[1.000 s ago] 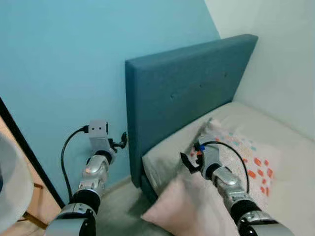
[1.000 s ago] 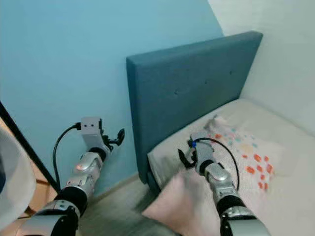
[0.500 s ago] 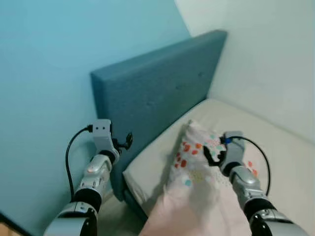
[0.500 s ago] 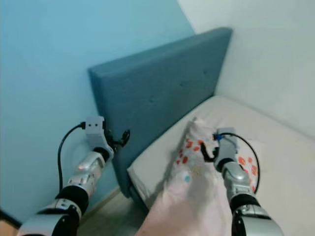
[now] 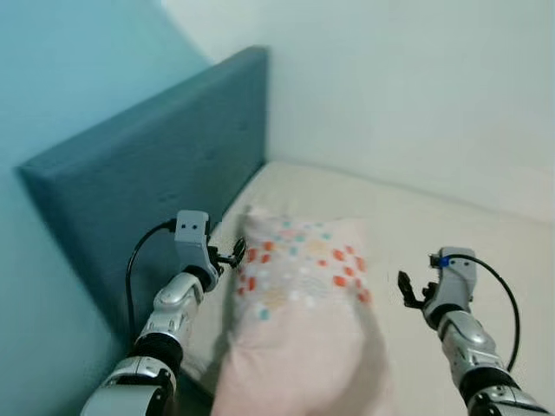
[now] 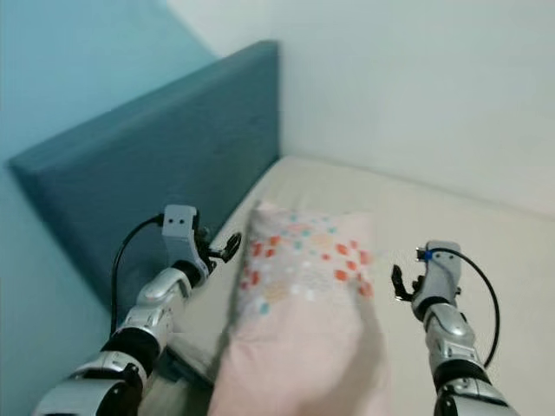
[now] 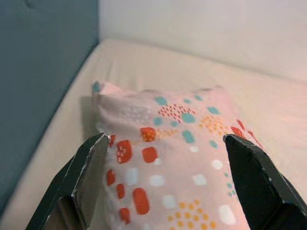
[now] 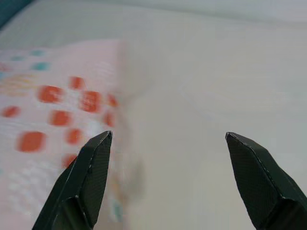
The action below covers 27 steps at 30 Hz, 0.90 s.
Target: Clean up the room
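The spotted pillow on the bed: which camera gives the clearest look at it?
The left wrist view: the pillow sits sharp between the open fingers, with its red, teal and white spots crisp. Both eye views show most of it on the mattress, but softer. The right wrist view catches a blurred edge.

A pillow (image 5: 299, 299) lies on the mattress (image 5: 451, 225), near its head end. The headboard (image 5: 139, 186) stands at the left, behind the pillow's far edge, and a wall (image 5: 408, 87) runs along the mattress's far side. The left gripper (image 5: 232, 254) hangs just beside the pillow's left edge; the right gripper (image 5: 410, 291) hangs over the mattress to the pillow's right, apart from it.
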### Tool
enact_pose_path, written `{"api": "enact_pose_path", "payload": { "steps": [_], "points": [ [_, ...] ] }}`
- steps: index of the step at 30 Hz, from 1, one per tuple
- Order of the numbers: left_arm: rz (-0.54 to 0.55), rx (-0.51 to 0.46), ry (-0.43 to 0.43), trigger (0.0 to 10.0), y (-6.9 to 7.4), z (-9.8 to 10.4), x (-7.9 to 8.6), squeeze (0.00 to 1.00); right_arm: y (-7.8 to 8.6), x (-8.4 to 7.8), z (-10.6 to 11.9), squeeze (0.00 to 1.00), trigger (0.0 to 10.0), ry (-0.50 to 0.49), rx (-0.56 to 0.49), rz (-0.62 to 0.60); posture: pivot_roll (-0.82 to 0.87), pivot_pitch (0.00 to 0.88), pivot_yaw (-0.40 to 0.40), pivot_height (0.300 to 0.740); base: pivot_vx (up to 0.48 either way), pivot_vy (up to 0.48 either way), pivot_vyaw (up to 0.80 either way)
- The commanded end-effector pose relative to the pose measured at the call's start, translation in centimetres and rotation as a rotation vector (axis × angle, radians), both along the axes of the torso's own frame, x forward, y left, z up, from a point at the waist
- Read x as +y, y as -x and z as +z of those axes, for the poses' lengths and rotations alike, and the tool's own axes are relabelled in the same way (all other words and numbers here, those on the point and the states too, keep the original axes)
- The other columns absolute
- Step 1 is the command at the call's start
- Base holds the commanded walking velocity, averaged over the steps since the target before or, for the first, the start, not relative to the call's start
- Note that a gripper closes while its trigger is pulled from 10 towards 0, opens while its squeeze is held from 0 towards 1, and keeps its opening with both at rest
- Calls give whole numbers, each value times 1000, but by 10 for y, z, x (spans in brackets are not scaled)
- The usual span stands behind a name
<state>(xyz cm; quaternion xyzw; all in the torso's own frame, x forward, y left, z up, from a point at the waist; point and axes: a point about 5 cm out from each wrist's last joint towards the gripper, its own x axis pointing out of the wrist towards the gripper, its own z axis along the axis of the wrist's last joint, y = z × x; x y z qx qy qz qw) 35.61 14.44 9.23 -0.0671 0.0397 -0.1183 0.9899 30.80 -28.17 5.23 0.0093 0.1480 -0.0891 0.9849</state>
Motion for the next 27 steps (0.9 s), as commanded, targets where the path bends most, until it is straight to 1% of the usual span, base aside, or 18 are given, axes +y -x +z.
{"api": "enact_pose_path", "payload": {
  "steps": [1, 7, 10, 11, 13, 17, 23, 25, 26, 27],
  "points": [
    [15, 26, -4, 10000, 0, -2, 4, 0, 4, 2, -7, 0, 10000, -27, 24, -17, -19, 0, -7, 740, 0, 0, -781],
    [65, 44, -24, 10000, 0, -4, 12, 0, 4, 7, -10, 0, 10000, -43, 33, -1, -17, 0, -8, 740, 0, 0, -781],
    [123, 66, -35, 10000, 0, -7, 21, 0, 3, 11, -10, 0, 10000, -49, 33, 22, -15, 0, -11, 740, 0, 0, -781],
    [123, 66, -35, 10000, 0, -7, 21, 0, 3, 11, -10, 0, 10000, -49, 33, 22, -15, 0, -11, 740, 0, 0, -781],
    [170, 86, -34, 10000, 1, -9, 28, 0, 1, 14, -10, 0, 10000, -50, 31, 32, -15, 0, -12, 740, 0, 0, -781],
    [207, 96, -34, 10000, 3, -12, 35, 0, 0, 16, -10, 0, 10000, -52, 30, 45, -16, 0, -12, 740, 0, 0, -781],
    [223, 95, -31, 10000, 4, -12, 36, 0, 0, 20, -10, 0, 10000, -54, 28, 59, -15, 0, -13, 740, 0, 0, -781],
    [229, 114, -52, 10000, 5, -16, 36, 0, -1, 24, -10, 0, 10000, -54, 17, 78, -15, 0, -12, 740, 0, 0, -781],
    [233, 126, -68, 10000, 6, -19, 35, 0, -2, 27, -10, 0, 10000, -42, 21, 98, -17, 0, -11, 740, 0, 0, 0],
    [233, 126, -68, 10000, 6, -19, 35, 0, -2, 27, -10, 0, 10000, -42, 21, 98, -17, 0, -11, 740, 0, 0, 0]
  ]
}}
